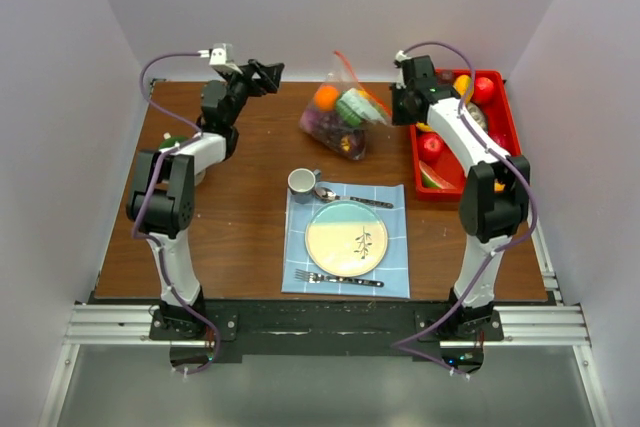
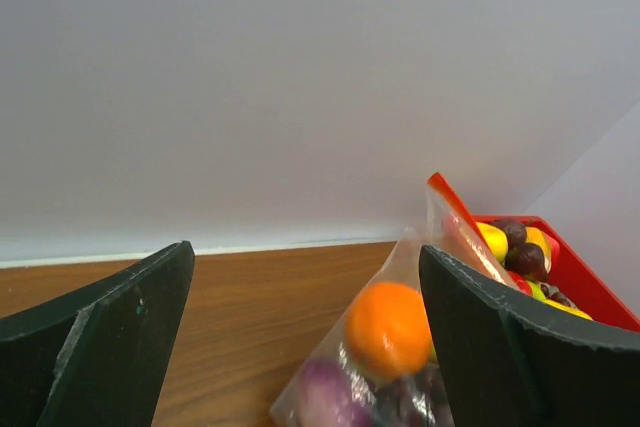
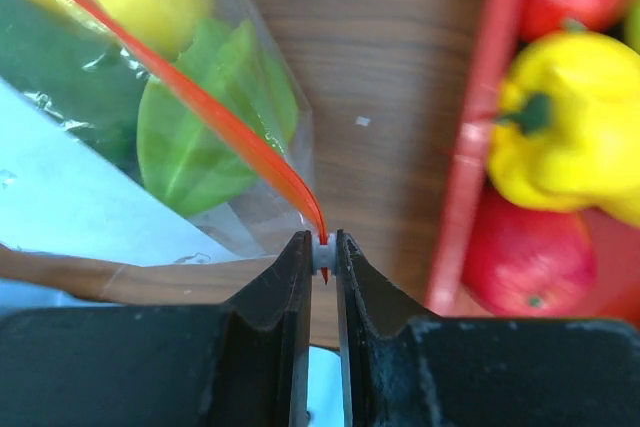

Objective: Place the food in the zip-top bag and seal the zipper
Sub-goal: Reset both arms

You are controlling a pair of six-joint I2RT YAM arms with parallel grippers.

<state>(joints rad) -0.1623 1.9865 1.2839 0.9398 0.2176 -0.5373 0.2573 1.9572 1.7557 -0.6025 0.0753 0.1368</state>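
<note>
The right end effector (image 3: 322,242) is pinched almost shut on the end of the thin orange-red zipper strip (image 3: 220,124), the strip's pale tip caught between its dark fingers (image 3: 290,292). This is at the right-hand corner of the clear crinkly zip-top bag (image 1: 345,119), which lies on the brown wooden counter (image 1: 240,217) in the upper middle of the overhead frame. Inside the bag sits glossy toy food (image 1: 326,98): an orange ball, purple grapes, green and yellow pieces. More red and yellow pieces lie in the rigid red plastic tray (image 1: 435,194) at upper right. The left end effector (image 2: 305,252) hangs wide open and empty to the upper left of the bag, touching nothing. The step in hand appears to be the seal. It would go best with the right fingers holding a firm pinch and drawing level along the strip toward the left of the frame. The free left end effector could steady the opposite corner so the light bag does not slide or bunch. The mouth stands up off the counter, so a pull at an angle could twist the track. No brand, label or legible writing shows anywhere. The pale round plate (image 1: 335,242) on the blue checked mat (image 1: 395,277) below centre carries only a small dark sprig motif.
</note>
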